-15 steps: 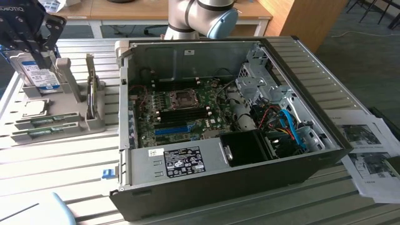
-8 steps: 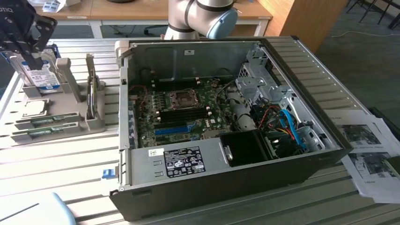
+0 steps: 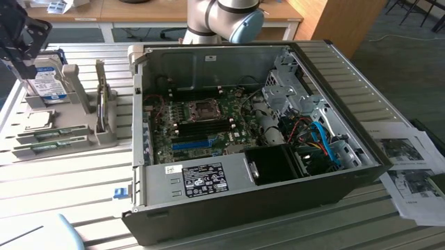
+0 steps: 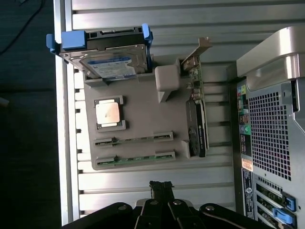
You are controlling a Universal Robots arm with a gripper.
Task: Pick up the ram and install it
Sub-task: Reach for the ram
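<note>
The ram [image 3: 52, 135] lay flat in a grey tray [image 3: 73, 117] at the exterior view's left, below mid-frame, with a second stick [image 3: 43, 148] just beside it. A processor chip [image 3: 38, 120] sat above them in the frame. The pincer [image 4: 160, 187] hovered over the counter [image 3: 70, 192], drawn narrow, holding nothing, well apart from the ram.

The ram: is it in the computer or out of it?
Out. Both ram sticks lie in slots of the grey holder, beside the open case.
</note>
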